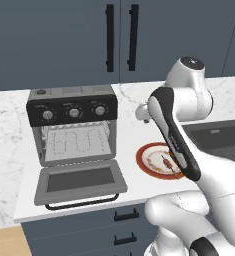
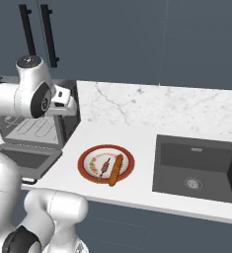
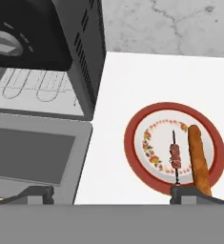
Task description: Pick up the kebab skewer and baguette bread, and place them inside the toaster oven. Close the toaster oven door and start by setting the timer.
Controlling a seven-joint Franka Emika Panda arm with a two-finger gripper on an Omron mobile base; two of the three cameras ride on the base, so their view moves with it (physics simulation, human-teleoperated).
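Plate (image 2: 128,163), red-rimmed, on counter (image 2: 137,136): held kebab skewer (image 2: 105,167) beside baguette bread (image 2: 116,170). Toaster oven (image 1: 73,126) stood left of plate, toaster oven door (image 1: 80,182) dropped open. Gripper (image 3: 111,193) above counter, spread wide, empty.

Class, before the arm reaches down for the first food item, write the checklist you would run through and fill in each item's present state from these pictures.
1. Toaster oven door dropped fully open: ok.
2. Wire rack inside the toaster oven free of items: ok.
3. Kebab skewer on the plate, apart from the baguette bread: ok.
4. Gripper open and holding nothing: ok.
5. Gripper lined up over the skewer: not ok; it sits off to the side, above the counter.
6. Timer knob position: cannot tell.
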